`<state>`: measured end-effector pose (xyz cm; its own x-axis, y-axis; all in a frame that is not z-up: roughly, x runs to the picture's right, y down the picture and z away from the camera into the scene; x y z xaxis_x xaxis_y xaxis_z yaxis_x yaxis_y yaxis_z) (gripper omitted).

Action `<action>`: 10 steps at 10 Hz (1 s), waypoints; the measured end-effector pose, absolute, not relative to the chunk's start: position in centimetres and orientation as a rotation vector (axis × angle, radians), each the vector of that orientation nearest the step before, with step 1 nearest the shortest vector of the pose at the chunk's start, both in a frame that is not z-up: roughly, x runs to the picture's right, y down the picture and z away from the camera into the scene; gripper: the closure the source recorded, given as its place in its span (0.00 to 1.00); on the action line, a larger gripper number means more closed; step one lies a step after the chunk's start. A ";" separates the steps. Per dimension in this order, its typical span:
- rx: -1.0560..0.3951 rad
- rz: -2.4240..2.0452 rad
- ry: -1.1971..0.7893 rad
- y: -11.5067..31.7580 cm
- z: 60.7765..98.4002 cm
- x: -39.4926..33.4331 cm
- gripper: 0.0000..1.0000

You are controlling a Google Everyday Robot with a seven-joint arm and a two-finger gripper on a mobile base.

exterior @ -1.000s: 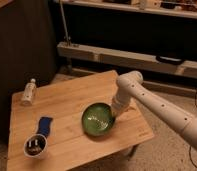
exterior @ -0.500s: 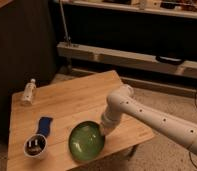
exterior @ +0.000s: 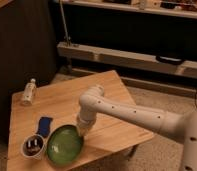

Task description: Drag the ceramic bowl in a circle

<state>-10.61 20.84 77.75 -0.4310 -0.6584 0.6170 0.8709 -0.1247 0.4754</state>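
Note:
The ceramic bowl [exterior: 64, 145] is wide, shallow and glossy green. It is held tilted above the front edge of the wooden table [exterior: 67, 102], left of centre. My white arm reaches in from the right. My gripper [exterior: 83, 129] points down at the bowl's right rim and grips it. The wrist hides the fingertips.
A small white cup with a dark inside [exterior: 33, 146] stands just left of the bowl. A blue cloth [exterior: 44, 125] lies behind it. A small bottle [exterior: 28, 91] lies at the table's far left. The table's front edge is right by the bowl. Shelving stands behind.
The bowl has been carried from the table's right centre toward the front and left, close to the white cup. My gripper has moved with it.

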 end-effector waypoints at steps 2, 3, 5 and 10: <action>-0.338 -1.772 -0.946 17.9 81.1 -11.6 1.00; -0.351 -1.762 -0.908 15.6 83.3 -11.7 1.00; -0.404 -1.735 -0.823 12.5 86.2 -10.3 1.00; -0.521 -1.606 -0.667 10.5 88.3 -1.1 1.00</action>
<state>-1.07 10.47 88.32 -0.1398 -0.7273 0.6719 0.9893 -0.0744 0.1253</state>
